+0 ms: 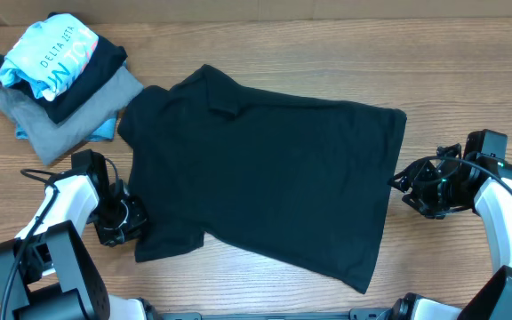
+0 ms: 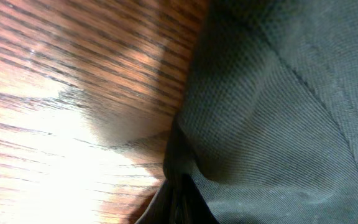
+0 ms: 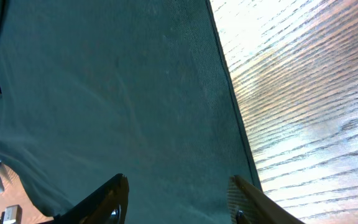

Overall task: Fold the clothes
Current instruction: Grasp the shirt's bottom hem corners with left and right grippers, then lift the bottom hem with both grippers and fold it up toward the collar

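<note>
The black garment [image 1: 265, 169] lies flat mid-bench [image 1: 469, 71].
Left gripper [image 1: 124, 219] pinches its left edge; right gripper [image 1: 404, 183] half open, empty, at right edge. Far-left corner shirt [image 1: 52, 53] reads "DELTA ZETA".

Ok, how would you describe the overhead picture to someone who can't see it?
A black shirt lies spread flat on a wooden table, a robot arm at each side: the left claw pinches its near edge, the right claw sits open at the opposite hem. A pile of folded clothes sits in the far left corner.
</note>
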